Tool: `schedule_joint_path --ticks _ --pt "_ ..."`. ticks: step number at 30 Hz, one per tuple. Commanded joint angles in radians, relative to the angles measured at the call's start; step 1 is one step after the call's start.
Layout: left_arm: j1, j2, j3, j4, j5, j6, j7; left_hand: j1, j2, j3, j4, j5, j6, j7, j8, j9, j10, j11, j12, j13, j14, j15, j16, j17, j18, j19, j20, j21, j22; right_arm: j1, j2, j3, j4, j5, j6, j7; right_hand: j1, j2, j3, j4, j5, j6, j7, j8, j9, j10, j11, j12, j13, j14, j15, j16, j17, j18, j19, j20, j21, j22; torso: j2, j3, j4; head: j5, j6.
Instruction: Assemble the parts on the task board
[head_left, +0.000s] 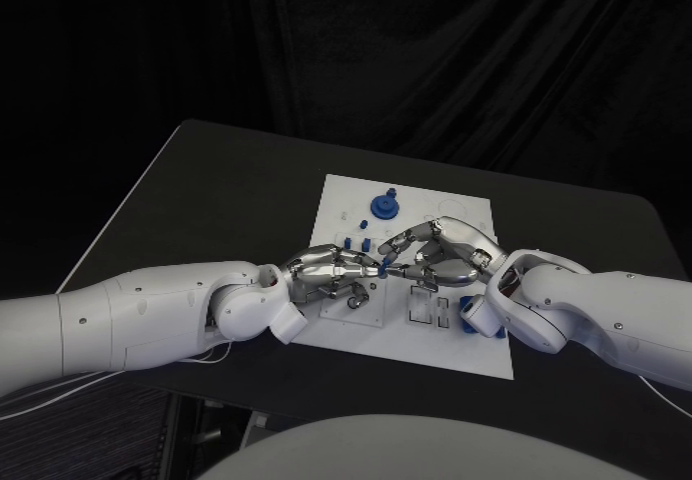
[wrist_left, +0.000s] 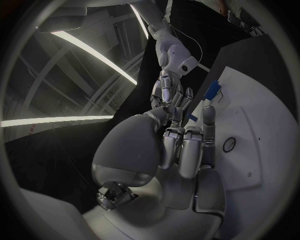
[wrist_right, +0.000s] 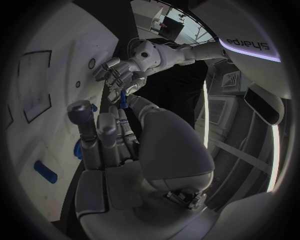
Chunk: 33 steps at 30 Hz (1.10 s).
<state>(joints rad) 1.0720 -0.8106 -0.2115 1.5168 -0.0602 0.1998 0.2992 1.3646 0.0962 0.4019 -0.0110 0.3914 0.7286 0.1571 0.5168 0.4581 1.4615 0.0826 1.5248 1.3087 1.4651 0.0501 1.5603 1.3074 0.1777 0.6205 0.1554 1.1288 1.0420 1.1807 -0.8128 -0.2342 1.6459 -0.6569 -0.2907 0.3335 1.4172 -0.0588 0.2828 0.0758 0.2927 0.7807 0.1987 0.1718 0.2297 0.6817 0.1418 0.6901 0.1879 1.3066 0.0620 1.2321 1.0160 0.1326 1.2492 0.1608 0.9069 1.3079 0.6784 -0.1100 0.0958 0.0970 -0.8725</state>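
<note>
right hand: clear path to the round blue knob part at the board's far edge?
Probably yes. The round blue knob part stands uncovered on the white task board, just beyond the right hand, though that hand seems to reach for a small blue piece.

Both hands meet over the task board (head_left: 476, 355).
Left hand (head_left: 329, 272) and right hand (head_left: 450, 252) fingers touch around a small blue part (head_left: 382, 270).

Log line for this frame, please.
stage: handover mid-board | left hand: fingertips meet right's | right hand: reaches for small blue part | board: blue knob at far edge
</note>
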Motion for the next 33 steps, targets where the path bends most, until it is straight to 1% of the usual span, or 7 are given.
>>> schedule_joint_path --ticks 1,8,12,16,21,23,33 --pt "-0.002 0.001 0.001 0.003 0.004 0.018 0.0 0.008 -0.004 0.007 0.0 0.004 0.0 -0.007 0.019 0.232 0.022 -0.001 -0.006 0.201 0.017 -0.008 -0.004 0.18 0.004 -0.008 0.001 -0.006 -0.001 0.0 0.001 0.0 0.0 0.006 0.022 0.01 0.01 0.005 0.0 -0.005 -0.006 0.01 0.003 0.004 -0.002 0.009 -0.002 -0.001 -0.002 0.005 -0.005 0.006 -0.002 0.008 0.007 -0.001 0.003 0.052 0.0 -0.0005 0.0004 -0.001 0.0" --pt "-0.002 0.001 0.001 0.004 0.004 0.02 -0.003 0.008 -0.004 0.007 0.0 0.004 0.0 -0.007 0.019 0.232 0.022 -0.001 -0.006 0.201 0.017 -0.008 -0.004 0.18 0.004 -0.008 0.001 -0.006 -0.001 0.0 0.004 0.0 -0.004 0.006 0.038 -0.003 0.026 0.012 0.009 -0.014 0.017 0.023 0.0 0.01 -0.011 0.018 -0.004 -0.011 -0.016 0.004 -0.008 0.008 -0.009 0.007 0.008 -0.004 0.004 0.051 0.0 -0.0003 -0.0005 -0.001 0.0" --pt "-0.002 0.0 0.001 0.005 0.004 0.022 -0.005 0.007 -0.004 0.008 0.0 0.005 0.0 -0.006 0.019 0.234 0.02 -0.001 -0.007 0.199 0.016 -0.008 -0.004 0.179 0.004 -0.008 0.001 -0.006 -0.001 0.0 0.006 0.0 -0.005 0.006 0.044 -0.007 0.034 0.016 0.016 -0.019 0.031 0.029 -0.001 0.012 -0.017 0.022 -0.004 -0.018 -0.024 0.002 -0.008 0.007 -0.014 0.008 0.008 -0.005 0.003 0.051 0.0 -0.0004 0.0007 -0.002 0.0" --pt "-0.002 0.0 0.001 0.005 0.004 0.023 -0.006 0.006 -0.004 0.009 0.0 0.005 0.0 -0.006 0.02 0.234 0.019 -0.001 -0.008 0.198 0.015 -0.008 -0.004 0.178 0.004 -0.008 0.001 -0.006 -0.001 0.0 0.006 0.0 -0.006 0.006 0.045 -0.008 0.045 0.02 0.029 -0.029 0.057 0.044 -0.003 0.018 -0.023 0.032 -0.006 -0.026 -0.034 0.001 -0.01 0.01 -0.017 0.008 0.008 -0.006 0.003 0.051 0.0 -0.0004 0.0003 -0.003 0.0" --pt "-0.002 0.0 0.001 0.005 0.004 0.025 -0.008 0.005 -0.005 0.01 0.001 0.005 -0.001 -0.006 0.02 0.235 0.018 -0.001 -0.008 0.198 0.014 -0.008 -0.005 0.177 0.004 -0.009 0.001 -0.006 -0.002 0.0 0.006 0.0 -0.009 0.006 0.043 -0.003 0.053 0.022 0.039 -0.04 0.077 0.07 -0.009 0.033 -0.023 0.051 -0.011 -0.029 -0.043 0.002 -0.014 0.014 -0.019 0.007 0.01 -0.009 0.01 0.053 0.0 -0.0004 0.0004 -0.003 0.0" --pt "-0.002 0.0 0.001 0.005 0.004 0.026 -0.009 0.005 -0.005 0.01 0.001 0.005 -0.001 -0.006 0.02 0.235 0.018 -0.001 -0.008 0.198 0.014 -0.008 -0.005 0.177 0.004 -0.009 0.001 -0.006 -0.002 0.0 0.005 0.0 -0.009 0.006 0.041 -0.001 0.06 0.024 0.045 -0.052 0.089 0.101 -0.017 0.051 -0.017 0.072 -0.017 -0.029 -0.049 0.004 -0.019 0.017 -0.02 0.007 0.013 -0.014 0.016 0.056 0.0 -0.0003 0.0001 -0.003 0.0" --pt "-0.002 -0.001 0.001 0.002 0.004 0.021 -0.011 0.004 -0.005 0.011 0.001 0.006 -0.001 -0.006 0.02 0.236 0.015 0.0 -0.01 0.196 0.012 -0.008 -0.005 0.175 0.004 -0.009 0.001 -0.006 -0.002 0.0 0.0 0.0 -0.008 0.006 0.026 0.011 0.059 0.031 0.048 -0.067 0.092 0.136 -0.03 0.075 -0.007 0.119 -0.031 -0.031 -0.06 0.015 -0.03 0.029 -0.014 0.003 0.025 -0.024 0.04 0.064 0.0 -0.0002 -0.0004 -0.004 0.0"
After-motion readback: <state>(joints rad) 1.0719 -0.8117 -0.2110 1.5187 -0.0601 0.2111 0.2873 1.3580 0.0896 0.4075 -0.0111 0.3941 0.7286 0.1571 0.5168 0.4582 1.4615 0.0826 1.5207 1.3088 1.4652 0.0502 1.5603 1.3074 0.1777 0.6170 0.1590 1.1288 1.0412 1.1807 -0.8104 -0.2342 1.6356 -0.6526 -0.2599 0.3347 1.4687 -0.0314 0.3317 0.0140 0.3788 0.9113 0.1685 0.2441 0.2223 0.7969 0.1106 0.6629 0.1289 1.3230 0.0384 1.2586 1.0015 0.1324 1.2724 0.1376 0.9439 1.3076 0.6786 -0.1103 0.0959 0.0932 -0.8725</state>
